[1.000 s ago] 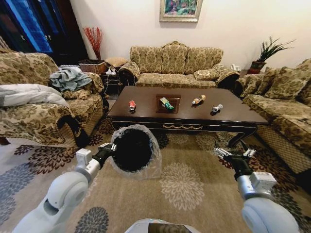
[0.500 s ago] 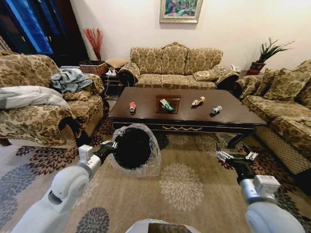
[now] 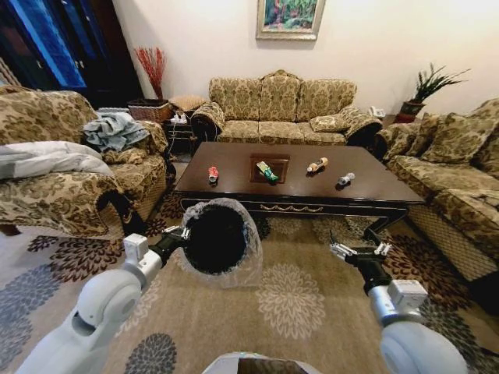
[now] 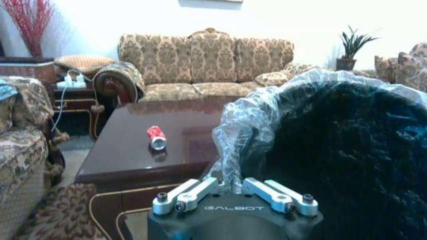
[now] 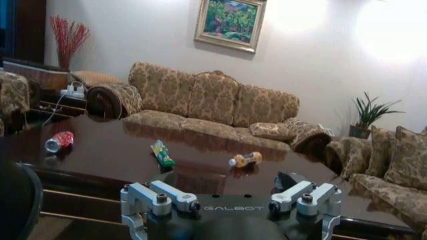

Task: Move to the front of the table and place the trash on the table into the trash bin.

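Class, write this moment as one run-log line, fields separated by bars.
left gripper: shut on trash bin | right gripper: open, empty | trash: four items on table

The worktop's near left leg and part of its apron are hidden in the head view by the trash bin. In the left wrist view the bin is cut off by two picture edges. The grey-white bottle is too small for any label to be read. In the right wrist view that bottle is largely hidden behind the right tool.
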Robot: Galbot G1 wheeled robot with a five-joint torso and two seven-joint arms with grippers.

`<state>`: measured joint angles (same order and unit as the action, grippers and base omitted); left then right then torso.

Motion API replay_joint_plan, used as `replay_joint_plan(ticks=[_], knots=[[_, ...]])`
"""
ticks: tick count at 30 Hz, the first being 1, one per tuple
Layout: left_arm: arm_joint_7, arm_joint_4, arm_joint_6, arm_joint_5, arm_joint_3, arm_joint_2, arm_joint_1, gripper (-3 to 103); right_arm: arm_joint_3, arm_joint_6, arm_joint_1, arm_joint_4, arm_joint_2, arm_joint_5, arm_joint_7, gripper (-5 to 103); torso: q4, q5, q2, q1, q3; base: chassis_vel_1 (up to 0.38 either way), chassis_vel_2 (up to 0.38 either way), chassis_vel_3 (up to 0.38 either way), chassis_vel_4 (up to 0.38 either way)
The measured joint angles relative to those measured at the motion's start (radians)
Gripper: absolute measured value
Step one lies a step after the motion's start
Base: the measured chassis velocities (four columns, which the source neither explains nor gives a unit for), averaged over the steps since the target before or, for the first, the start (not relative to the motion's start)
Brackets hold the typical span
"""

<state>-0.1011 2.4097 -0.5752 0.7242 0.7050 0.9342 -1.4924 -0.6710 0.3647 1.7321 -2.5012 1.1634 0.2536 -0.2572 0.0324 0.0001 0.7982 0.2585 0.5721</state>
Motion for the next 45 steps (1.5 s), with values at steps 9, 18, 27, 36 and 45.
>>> replay_joint_plan(ticks=[9, 18, 27, 36, 45], knots=[[0.005, 0.021, 0.013, 0.003, 0.04, 0.006, -0.047, 2, 0.048, 0.004, -0.055, 0.0, -0.01, 0.001, -0.014, 100, 0.0001, 0.0, 0.041, 0.018, 0.023, 0.0, 0.0, 0.0, 0.0], [0.003, 0.037, 0.011, 0.021, 0.059, 0.008, -0.057, 2, 0.055, 0.015, -0.073, 0.001, -0.026, 0.022, -0.016, 100, 0.0, -0.0001, 0.077, 0.033, 0.043, 0.0, 0.0, 0.0, 0.0], [0.028, -0.084, 0.024, -0.046, 0.093, -0.026, -0.043, 2, -0.008, -0.001, -0.083, 0.001, -0.037, 0.076, 0.001, 100, 0.0001, -0.0004, 0.121, 0.053, 0.068, 0.0, 0.0, 0.0, 0.0], [0.103, -0.128, 0.046, 0.056, 0.168, -0.025, -0.06, 2, -0.009, -0.002, -0.101, 0.001, -0.062, 0.134, 0.017, 100, -0.0001, -0.0002, 0.158, 0.068, 0.089, 0.0, 0.0, 0.0, 0.0], [0.103, -0.111, 0.081, 0.035, 0.187, -0.006, -0.078, 2, -0.027, 0.014, -0.135, 0.019, -0.064, 0.199, 0.063, 100, 0.0001, 0.0, 0.172, 0.074, 0.098, 0.0, 0.0, 0.0, 0.0]])
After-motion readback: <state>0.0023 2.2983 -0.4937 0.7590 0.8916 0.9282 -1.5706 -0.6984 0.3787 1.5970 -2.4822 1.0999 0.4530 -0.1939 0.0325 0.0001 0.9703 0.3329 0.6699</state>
